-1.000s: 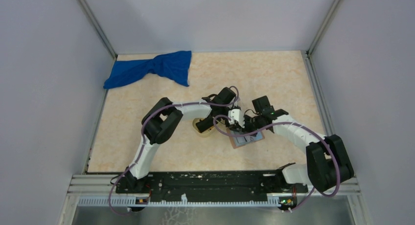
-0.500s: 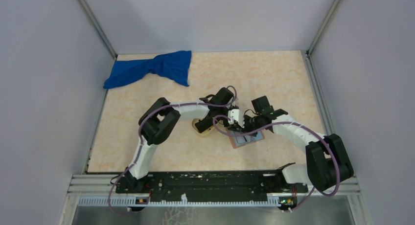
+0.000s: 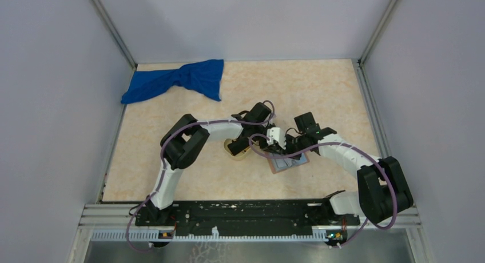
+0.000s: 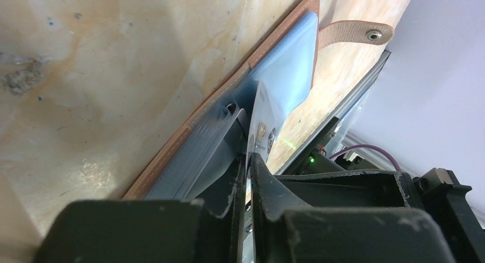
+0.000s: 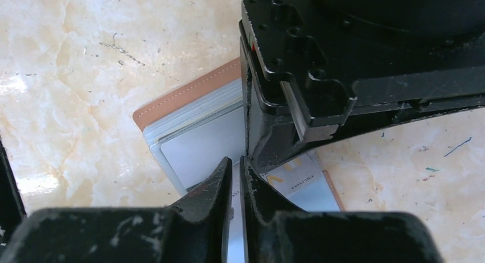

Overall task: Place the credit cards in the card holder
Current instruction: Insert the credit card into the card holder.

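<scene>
Left gripper [image 4: 247,174] is clamped on the grey card [image 4: 262,123], holding it on edge with its leading end at the blue-grey pockets of the card holder [image 4: 289,68]. The holder lies open on the table [image 3: 320,91], right of centre, just right of the tan tray [image 3: 235,150]. Right gripper [image 5: 235,177] has its fingers pinched almost together, tips down at the holder's inner face; whether they nip a pocket, can't tell. Blue cloth [image 3: 177,81] lies far left.

Card holder [image 3: 289,163] right of tray [image 3: 235,150]
</scene>
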`<action>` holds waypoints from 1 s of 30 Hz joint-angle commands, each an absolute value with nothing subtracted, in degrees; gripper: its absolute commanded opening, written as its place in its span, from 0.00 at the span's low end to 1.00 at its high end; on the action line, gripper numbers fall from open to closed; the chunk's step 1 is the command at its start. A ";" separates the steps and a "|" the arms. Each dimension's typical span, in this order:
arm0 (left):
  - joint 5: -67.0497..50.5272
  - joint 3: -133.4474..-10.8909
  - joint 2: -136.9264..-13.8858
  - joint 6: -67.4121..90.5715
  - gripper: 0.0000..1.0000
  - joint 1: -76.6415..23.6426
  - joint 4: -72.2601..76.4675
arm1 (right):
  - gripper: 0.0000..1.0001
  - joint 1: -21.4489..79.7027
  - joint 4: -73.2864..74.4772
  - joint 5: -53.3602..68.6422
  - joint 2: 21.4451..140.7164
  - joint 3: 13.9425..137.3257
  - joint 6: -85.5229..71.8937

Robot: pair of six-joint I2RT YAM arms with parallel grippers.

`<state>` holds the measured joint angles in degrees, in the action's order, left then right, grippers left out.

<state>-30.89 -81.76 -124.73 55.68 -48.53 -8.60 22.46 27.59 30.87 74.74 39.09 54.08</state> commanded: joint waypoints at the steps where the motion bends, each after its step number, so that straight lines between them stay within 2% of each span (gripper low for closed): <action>1: -26.22 -80.16 -128.79 53.04 0.10 -48.22 -17.56 | 0.16 21.07 26.82 34.70 73.46 42.17 53.08; 3: -26.63 -80.65 -129.20 52.93 0.10 -48.15 -17.78 | 0.23 18.36 28.34 39.22 72.07 43.16 52.53; 7: -27.54 -81.03 -129.87 52.61 0.08 -48.22 -18.37 | 0.27 10.67 27.03 44.18 68.43 42.81 49.58; 9: -27.86 -80.98 -129.90 52.42 0.08 -48.21 -18.62 | 0.27 7.74 24.58 43.61 67.57 41.98 47.13; 12: -28.72 -80.91 -129.83 52.22 0.08 -48.16 -19.05 | 0.27 6.61 17.69 35.80 68.02 39.45 41.11; 14: -29.41 -80.98 -129.81 52.06 0.07 -48.18 -19.07 | 0.26 6.63 16.42 32.23 69.99 39.27 40.27; 19: -31.29 -81.55 -130.28 51.48 0.07 -48.25 -19.35 | 0.15 6.68 18.87 28.24 77.28 41.65 39.58; 30: -31.57 -84.43 -131.82 50.38 0.07 -48.32 -21.48 | 0.13 8.65 20.63 24.63 82.28 42.52 39.99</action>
<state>-35.51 -84.86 -127.02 53.63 -48.21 -11.88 7.79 20.78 26.00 81.58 39.88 40.60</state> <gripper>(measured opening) 0.070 0.134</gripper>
